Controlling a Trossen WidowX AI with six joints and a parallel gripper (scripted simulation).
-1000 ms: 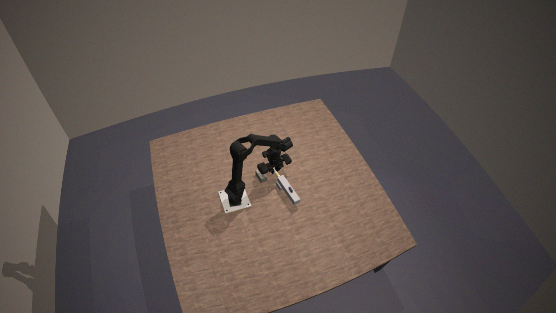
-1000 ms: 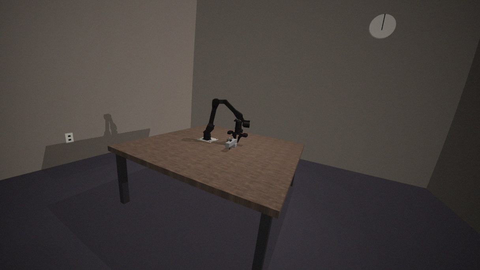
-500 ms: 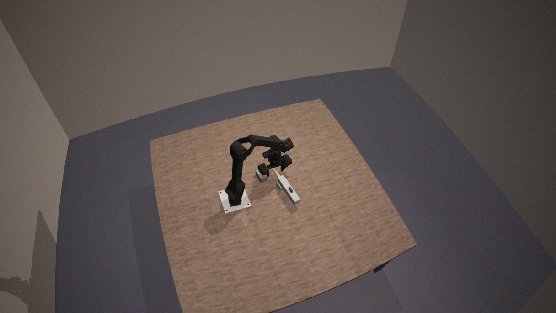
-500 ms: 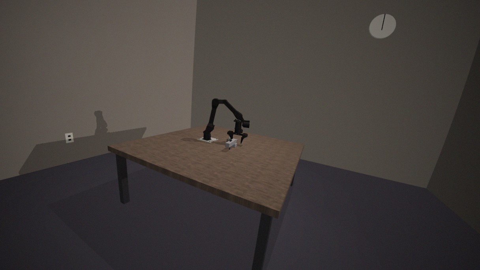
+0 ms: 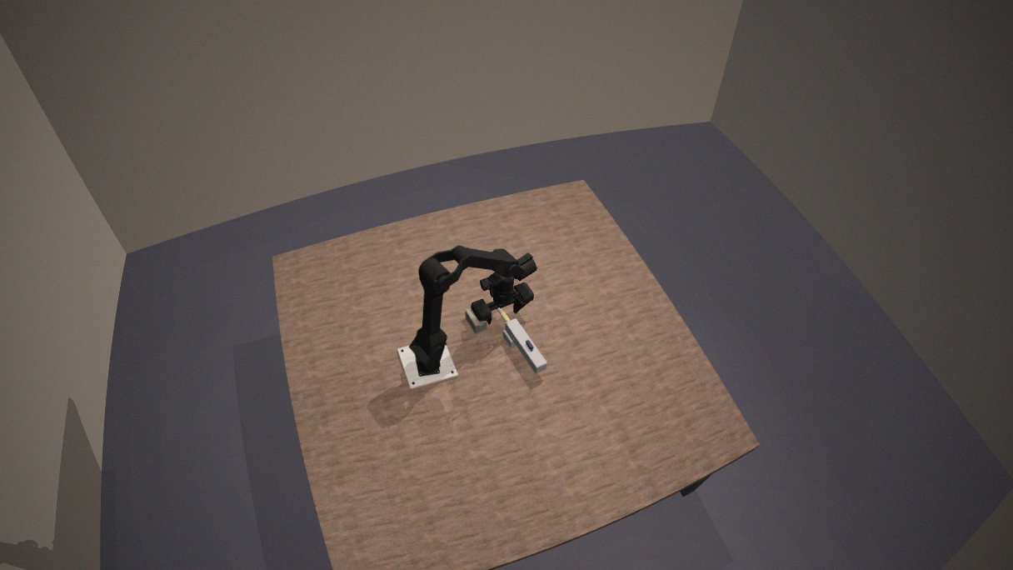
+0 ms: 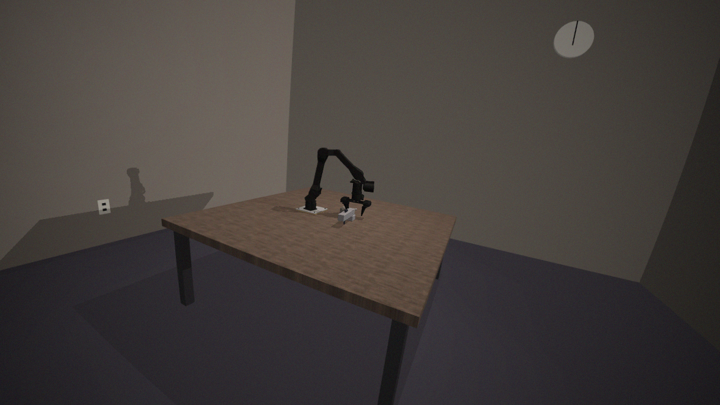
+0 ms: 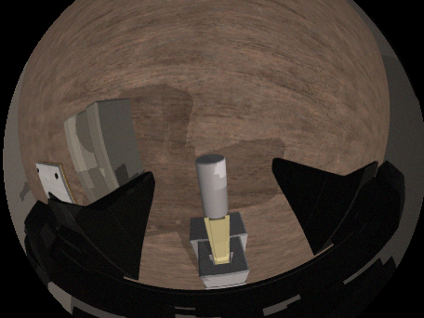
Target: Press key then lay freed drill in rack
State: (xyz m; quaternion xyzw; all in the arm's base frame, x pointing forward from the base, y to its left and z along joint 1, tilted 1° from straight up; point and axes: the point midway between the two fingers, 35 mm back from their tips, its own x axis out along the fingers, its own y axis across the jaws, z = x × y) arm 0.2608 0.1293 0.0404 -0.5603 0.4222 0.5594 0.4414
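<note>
A drill, a grey cylinder with a flat yellow tang, sticks out of the end of a long light-grey housing. The tang's end is hidden inside it. A small dark blue key sits on top of the housing. My gripper is wide open, one finger on each side of the drill, touching neither side. A low grey stepped block, seemingly the rack, stands on the table beside my left finger in the wrist view.
The arm's white base plate lies beyond the block, left of the housing in the top view. The wooden table bears everything. Its edges are well away from the gripper.
</note>
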